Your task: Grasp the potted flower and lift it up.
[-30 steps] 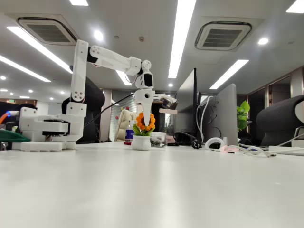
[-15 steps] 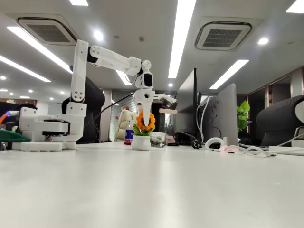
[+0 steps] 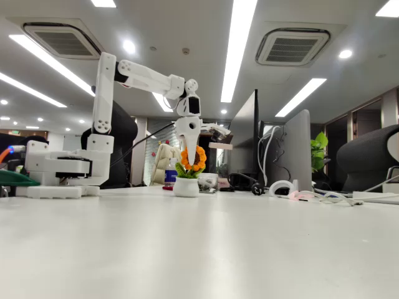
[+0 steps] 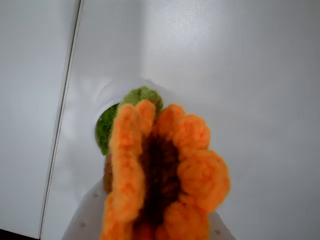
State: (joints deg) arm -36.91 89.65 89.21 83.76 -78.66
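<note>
Pointing straight down from the white jointed arm (image 3: 146,78), the white hand (image 3: 191,159) hangs over the small crocheted sunflower with orange-yellow petals and green leaves in a rounded white pot (image 3: 187,180). In the fixed view 1 long white finger (image 3: 190,148) crosses in front of the flower head, its tip down among the petals, so the hand sits around or against the bloom; how far the hand is spread and whether it grips the flower I cannot tell. The pot stands on the smooth white worktop (image 3: 206,249), towards the far side of it, just to the right of the arm's white base (image 3: 59,171).

In the wrist view the sunflower (image 4: 160,175) is very close and blurred, its brown centre seen edge-on between orange petals, with the green leaves and the white pot rim under it. A pale seam (image 4: 62,115) runs down the worktop at the left of that view.

Behind the pot in the fixed view stand a small blue and white bottle (image 3: 169,175) just to its left and a clear container (image 3: 207,180) just to its right. Further right lie a black cable bundle (image 3: 244,182), a white roll of tape (image 3: 282,187) and 2 monitors seen from behind (image 3: 288,149), with a leafy green plant (image 3: 320,151) beyond them. A black cable (image 3: 146,140) runs from the arm towards its base. None of these stands between the hand and the flower
</note>
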